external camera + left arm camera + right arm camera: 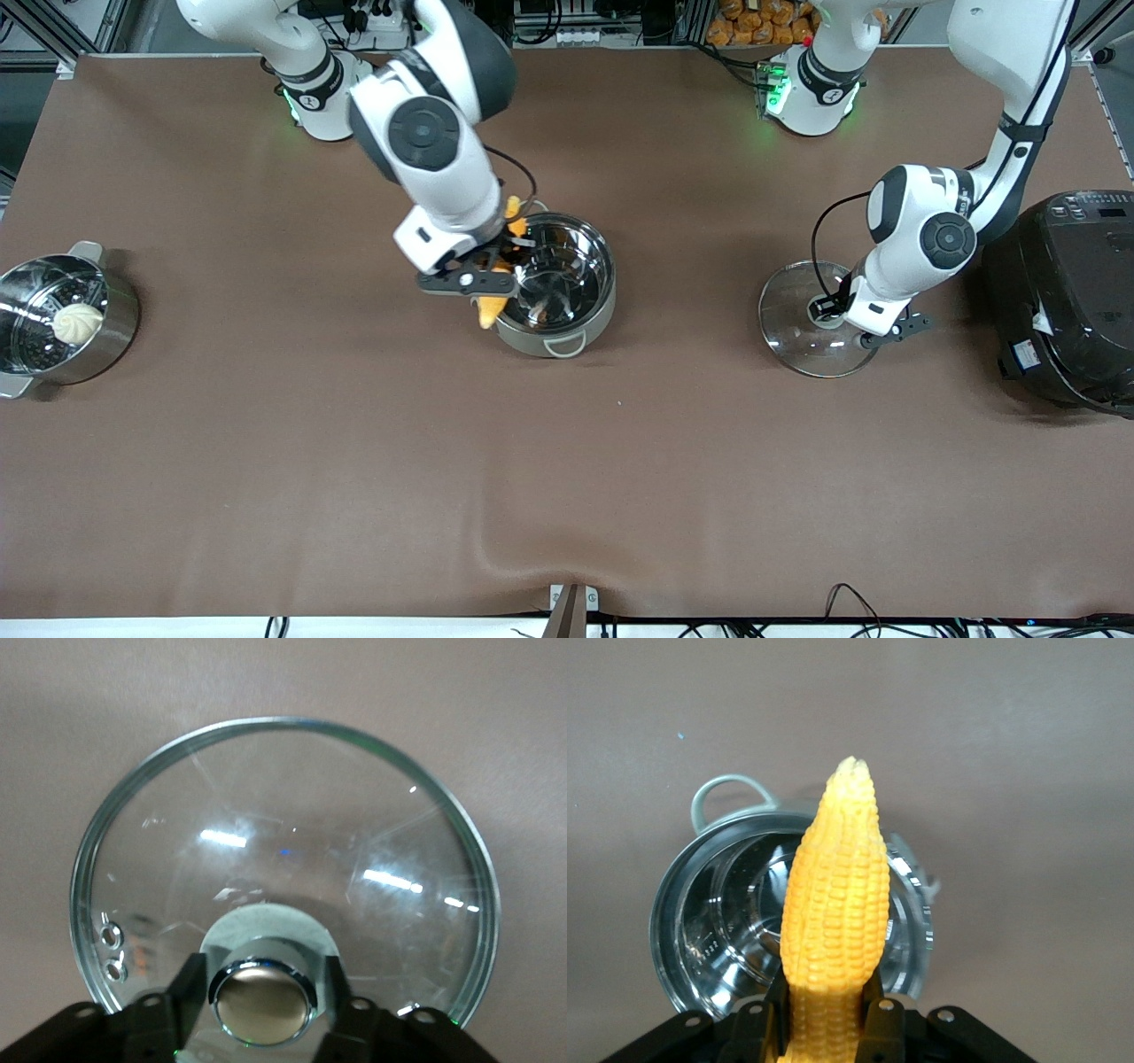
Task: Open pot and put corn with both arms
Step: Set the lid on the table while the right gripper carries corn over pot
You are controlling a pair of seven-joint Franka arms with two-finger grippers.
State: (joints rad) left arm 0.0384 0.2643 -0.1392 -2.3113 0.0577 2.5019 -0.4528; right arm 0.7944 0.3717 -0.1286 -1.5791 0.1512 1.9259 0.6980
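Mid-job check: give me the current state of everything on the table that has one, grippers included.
Pot: open, empty, upright.
Lid: off, lying on the table beside the rice cooker.
Corn: held over the pot's rim.
Right gripper: shut on the corn.
Left gripper: around the lid's knob.
Rice cooker: closed.
Steamer pot: open, holds a bun.

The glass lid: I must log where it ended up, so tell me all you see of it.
The glass lid is round, clear, steel-rimmed, with two small vent holes and a shiny knob at its centre. It lies flat on the table, beside the rice cooker. The left gripper is letting go of the knob.
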